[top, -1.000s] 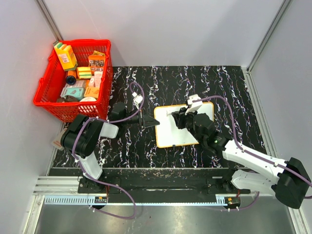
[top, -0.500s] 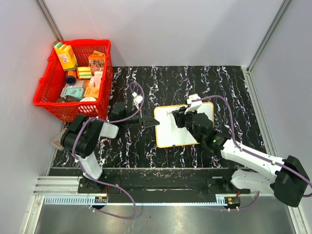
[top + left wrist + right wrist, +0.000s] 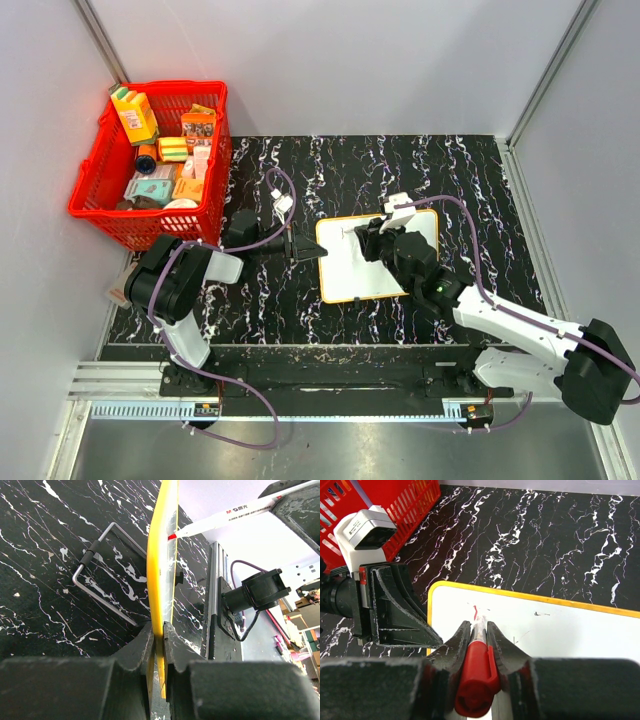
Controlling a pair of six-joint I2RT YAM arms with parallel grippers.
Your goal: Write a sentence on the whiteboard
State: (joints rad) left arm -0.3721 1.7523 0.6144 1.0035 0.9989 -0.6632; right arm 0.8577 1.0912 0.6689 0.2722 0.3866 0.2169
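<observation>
we see the whiteboard (image 3: 350, 272) on the counter (image 3: 470, 170), right of the red basket (image 3: 135, 226). our left tool (image 3: 159, 630) is clamped on its basket-side edge. our right tool (image 3: 479, 630) is clenched on a red marker (image 3: 475, 680), with the tip at a short red stroke (image 3: 475, 611).

yellow-rimmed white whiteboard (image 3: 345, 275), seemingly red mark (image 3: 475, 611)

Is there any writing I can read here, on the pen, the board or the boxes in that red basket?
"M G", then Chinese characters and fine print too small to read: on the white barrel of the marker.
On the whiteboard: only a short red stroke, no letter yet.
On the boxes in the red basket: print too small to read.
</observation>
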